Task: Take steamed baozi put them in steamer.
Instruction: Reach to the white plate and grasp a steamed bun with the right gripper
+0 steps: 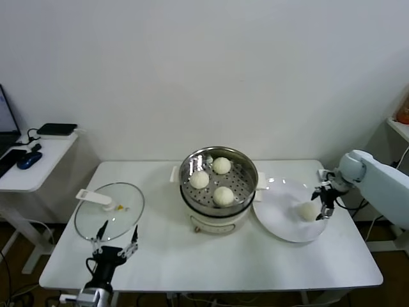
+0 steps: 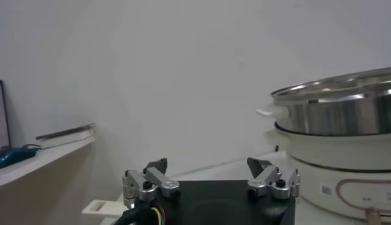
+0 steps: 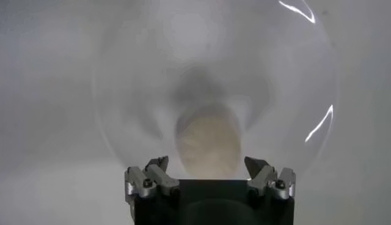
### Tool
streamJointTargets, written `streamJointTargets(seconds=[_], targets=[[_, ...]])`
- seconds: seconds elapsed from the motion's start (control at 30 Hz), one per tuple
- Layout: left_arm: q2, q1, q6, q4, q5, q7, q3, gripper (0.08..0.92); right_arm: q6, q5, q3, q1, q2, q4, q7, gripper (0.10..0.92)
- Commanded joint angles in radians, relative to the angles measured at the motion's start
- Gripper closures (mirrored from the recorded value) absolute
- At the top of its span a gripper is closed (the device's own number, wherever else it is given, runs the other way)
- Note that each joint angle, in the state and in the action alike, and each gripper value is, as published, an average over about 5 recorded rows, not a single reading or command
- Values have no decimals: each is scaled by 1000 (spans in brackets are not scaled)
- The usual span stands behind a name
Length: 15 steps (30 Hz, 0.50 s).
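Note:
The steamer (image 1: 204, 208) stands mid-table with three baozi on its perforated tray: one at the back (image 1: 221, 165), one on the left (image 1: 199, 180), one at the front (image 1: 223, 196). The fourth baozi (image 1: 307, 211) lies on the white plate (image 1: 278, 214) to the right. My right gripper (image 1: 323, 206) is open at this bun. In the right wrist view the bun (image 3: 208, 140) lies just ahead of and between the spread fingers of the gripper (image 3: 208, 164), over the plate (image 3: 134, 79). My left gripper (image 1: 118, 247) is open and empty near the front left edge.
A round glass lid (image 1: 108, 214) with a white handle (image 1: 94, 197) lies on the table's left part, just behind my left gripper (image 2: 208, 164). The steamer's wall (image 2: 342, 113) shows in the left wrist view. A side desk (image 1: 38, 167) stands left, a shelf (image 1: 399, 126) right.

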Motion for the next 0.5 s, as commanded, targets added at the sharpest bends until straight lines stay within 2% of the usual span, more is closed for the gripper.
streamJointTargets(seconds=[0.03, 0.5], targets=[[-1, 2, -2, 2, 1, 0, 0, 177, 7, -50, 60, -45, 61, -75, 6, 203], [-2, 1, -1, 3, 2, -1, -4, 177, 2, -53, 61, -45, 83, -93, -12, 203]])
